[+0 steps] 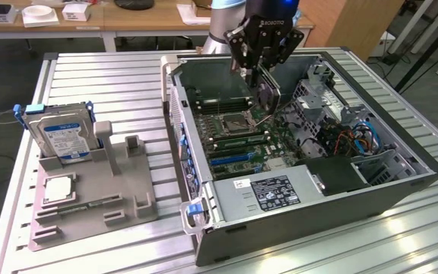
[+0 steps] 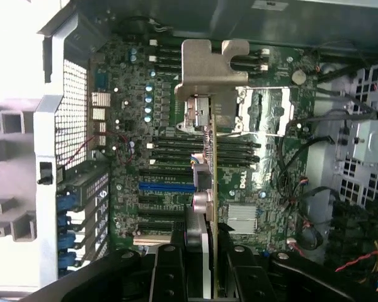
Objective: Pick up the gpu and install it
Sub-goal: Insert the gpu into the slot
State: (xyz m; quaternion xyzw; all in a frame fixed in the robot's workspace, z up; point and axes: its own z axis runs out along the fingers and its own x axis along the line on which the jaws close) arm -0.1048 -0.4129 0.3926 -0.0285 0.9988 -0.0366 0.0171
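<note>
My gripper (image 1: 259, 67) hangs over the open computer case (image 1: 203, 160), shut on the gpu (image 1: 269, 94). The card hangs edge-down above the motherboard (image 1: 238, 142), near the processor socket, and is clear of the board. In the wrist view the gpu (image 2: 209, 182) runs edge-on away from the gripper (image 2: 208, 258), a thin green board with its silver metal end bracket (image 2: 211, 66) at the far end. The black fingers (image 2: 169, 277) press on the card from both sides. Below the card lies the motherboard (image 2: 145, 157) with a blue slot (image 2: 167, 187) and black slots beside it.
On the exterior view's left a grey holder (image 1: 120, 182) carries an upright hard drive (image 1: 61, 134), a processor (image 1: 57, 188) and a memory stick (image 1: 82, 206). Inside the case are the power supply (image 1: 268, 191), cables (image 1: 356, 137) and drive cages. Desks stand behind the table.
</note>
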